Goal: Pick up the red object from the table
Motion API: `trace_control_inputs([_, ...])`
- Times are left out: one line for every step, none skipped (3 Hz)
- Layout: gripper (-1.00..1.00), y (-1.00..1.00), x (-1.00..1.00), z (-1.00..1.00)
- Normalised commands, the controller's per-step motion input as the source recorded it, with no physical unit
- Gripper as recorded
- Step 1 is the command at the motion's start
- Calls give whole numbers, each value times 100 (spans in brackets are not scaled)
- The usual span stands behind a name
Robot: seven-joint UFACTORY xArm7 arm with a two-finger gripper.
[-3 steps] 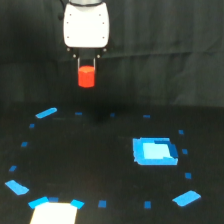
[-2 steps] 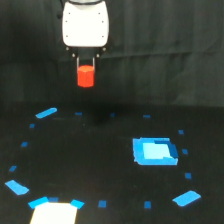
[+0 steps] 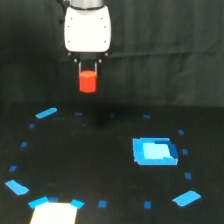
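Note:
The red object (image 3: 87,81) is a small bright red-orange stubby block. It hangs in the air at the upper left of the exterior view, well above the black table (image 3: 100,165). My gripper (image 3: 87,75) hangs under the white wrist housing (image 3: 87,27) and is shut on the red object, with dark fingers on both its sides. Only the top of the block is partly hidden between the fingers.
A large bright blue square patch (image 3: 155,151) lies on the table at the exterior view's right. Smaller blue tape marks (image 3: 46,113) form a ring on the table. A white patch with blue corners (image 3: 55,212) lies at the front left edge. A dark curtain hangs behind.

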Motion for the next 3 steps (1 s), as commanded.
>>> trace_control_inputs([-100,-79,-24,60])
trace_control_inputs([-100,32,-54,-6])
trace_control_inputs([-100,36,29,30])
